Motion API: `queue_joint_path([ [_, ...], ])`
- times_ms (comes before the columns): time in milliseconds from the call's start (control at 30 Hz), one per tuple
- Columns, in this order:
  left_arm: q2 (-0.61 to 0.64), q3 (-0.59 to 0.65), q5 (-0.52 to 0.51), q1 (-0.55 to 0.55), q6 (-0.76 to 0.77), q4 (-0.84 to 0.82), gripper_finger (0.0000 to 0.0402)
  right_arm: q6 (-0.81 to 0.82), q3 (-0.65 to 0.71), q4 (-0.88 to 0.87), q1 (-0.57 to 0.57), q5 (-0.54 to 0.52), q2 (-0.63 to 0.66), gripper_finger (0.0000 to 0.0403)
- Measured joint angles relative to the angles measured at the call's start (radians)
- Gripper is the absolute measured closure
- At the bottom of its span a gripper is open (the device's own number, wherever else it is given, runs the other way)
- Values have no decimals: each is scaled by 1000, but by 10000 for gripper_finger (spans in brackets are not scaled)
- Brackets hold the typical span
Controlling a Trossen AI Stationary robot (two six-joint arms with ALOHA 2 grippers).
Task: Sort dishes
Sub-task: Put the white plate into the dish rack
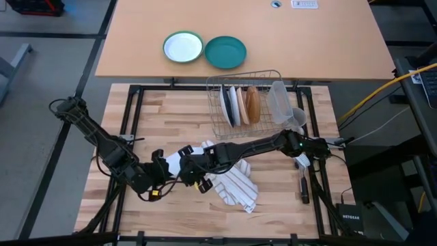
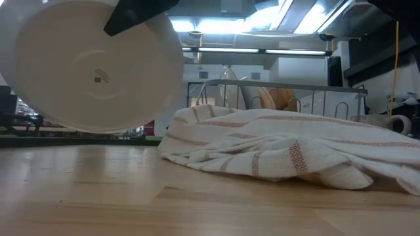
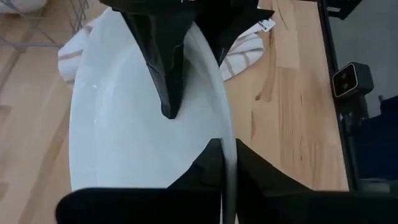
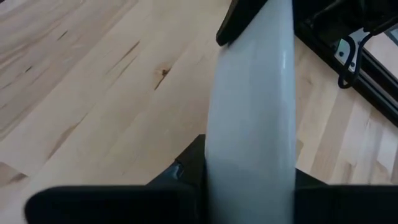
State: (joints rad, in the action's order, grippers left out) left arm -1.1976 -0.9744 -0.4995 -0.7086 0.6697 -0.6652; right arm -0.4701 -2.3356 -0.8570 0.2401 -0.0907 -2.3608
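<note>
The plain white plate (image 1: 173, 163) (image 2: 92, 65) is up in the air on edge over the table's near left part, its underside toward the low view. My left gripper (image 1: 161, 175) (image 3: 225, 163) and my right gripper (image 1: 189, 167) (image 4: 249, 163) are both shut on it from opposite sides. The dark blue plate (image 1: 226, 106) and the tan-brown plate (image 1: 252, 104) stand on edge in the wire rack (image 1: 216, 121). My left gripper pinches the white plate's rim (image 3: 229, 146), one finger on each face, coming from the table's left. The plate stands on edge and is lifted clear of the table. My right gripper pinches the opposite rim (image 4: 249, 146) from the table's right. One finger (image 3: 165, 68) reaches onto the inner face, the other lies behind the plate.
A white towel with tan stripes (image 1: 232, 183) (image 2: 282, 147) lies crumpled just right of the plate. The rack also holds a clear container (image 1: 278, 100). A teal plate (image 1: 225, 52) and a green-rimmed white plate (image 1: 183, 47) sit on the far tan table.
</note>
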Motion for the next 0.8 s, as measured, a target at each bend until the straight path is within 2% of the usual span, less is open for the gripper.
queue_joint_path([
  [267, 2, -5, -8, 1, 18, 12, 363, -12, 2, -22, 1, 5, -4, 337],
  [500, 30, -5, -4, 1, -35, 2, 314, -10, 3, -15, 1, 5, -5, 337],
  [633, 99, -3, 50, 1, -27, -5, 296, -9, 3, -20, 0, 6, -5, 337],
  [800, 255, -2, 95, 0, 68, -42, 306, 29, -19, -15, -4, 6, 1, 337],
])
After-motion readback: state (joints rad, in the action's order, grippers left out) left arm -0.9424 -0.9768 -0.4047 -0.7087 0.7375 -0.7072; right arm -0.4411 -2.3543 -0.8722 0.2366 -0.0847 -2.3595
